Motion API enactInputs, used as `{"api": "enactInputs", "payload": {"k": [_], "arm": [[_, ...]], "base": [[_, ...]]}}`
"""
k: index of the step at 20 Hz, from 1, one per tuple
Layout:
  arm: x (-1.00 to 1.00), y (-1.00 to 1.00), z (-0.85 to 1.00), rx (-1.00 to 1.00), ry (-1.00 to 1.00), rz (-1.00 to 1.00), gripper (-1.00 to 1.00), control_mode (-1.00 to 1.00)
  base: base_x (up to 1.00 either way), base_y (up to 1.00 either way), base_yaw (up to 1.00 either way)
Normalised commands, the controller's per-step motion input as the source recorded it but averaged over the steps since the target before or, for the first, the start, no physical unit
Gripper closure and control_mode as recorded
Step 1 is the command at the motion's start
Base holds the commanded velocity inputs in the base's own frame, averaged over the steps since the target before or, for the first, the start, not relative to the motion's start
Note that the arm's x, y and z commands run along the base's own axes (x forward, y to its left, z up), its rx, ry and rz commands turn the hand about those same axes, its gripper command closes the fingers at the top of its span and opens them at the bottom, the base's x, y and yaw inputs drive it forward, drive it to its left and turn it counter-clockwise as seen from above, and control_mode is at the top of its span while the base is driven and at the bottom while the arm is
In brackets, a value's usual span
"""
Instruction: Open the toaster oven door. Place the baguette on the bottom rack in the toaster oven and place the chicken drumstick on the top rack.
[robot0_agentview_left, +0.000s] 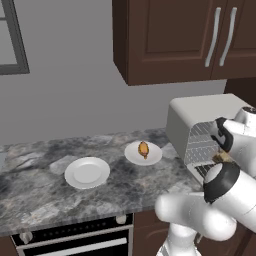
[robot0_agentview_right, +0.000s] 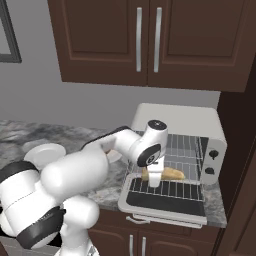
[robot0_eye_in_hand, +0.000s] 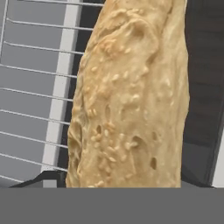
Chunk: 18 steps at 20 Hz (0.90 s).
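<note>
The white toaster oven (robot0_agentview_right: 175, 117) stands with its door (robot0_agentview_right: 165, 200) folded down flat. A seeded baguette (robot0_agentview_right: 172, 173) lies at the front of the bottom wire rack (robot0_eye_in_hand: 35, 87). My gripper (robot0_agentview_right: 154, 184) points down over its left end. In the hand view the baguette (robot0_eye_in_hand: 131, 100) runs between the two dark fingertips (robot0_eye_in_hand: 46, 180), which sit against its sides. The chicken drumstick (robot0_agentview_left: 143, 149) lies on a small white plate (robot0_agentview_left: 131, 155) left of the toaster oven (robot0_agentview_left: 200, 112). The baguette (robot0_agentview_left: 220, 157) peeks out behind my arm.
An empty white plate (robot0_agentview_left: 87, 172) sits further left on the marble counter (robot0_agentview_left: 40, 190). Dark wall cabinets (robot0_agentview_right: 145, 40) hang above the oven. A tall dark panel (robot0_agentview_right: 240, 165) borders the oven's right side. Stove knobs (robot0_agentview_left: 25, 236) show under the counter edge.
</note>
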Motion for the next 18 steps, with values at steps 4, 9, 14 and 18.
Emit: {"api": "enactInputs", "payload": {"k": [4, 9, 14, 18], "arm": [[0.21, -0.05, -0.26, 0.0, 0.02, 0.0, 1.0, -1.0], [0.26, -0.13, -0.21, 0.03, 0.01, 0.0, 1.0, -1.0], [0.17, -0.12, -0.19, 0.04, 0.0, 0.0, 1.0, -1.0], [0.11, -0.12, -0.19, 0.01, 0.0, 0.0, 1.0, -1.0]], "base": [[0.0, 0.0, 0.0], [0.0, 0.0, 0.0], [0.0, 0.0, 0.0], [0.0, 0.0, 0.0]]}}
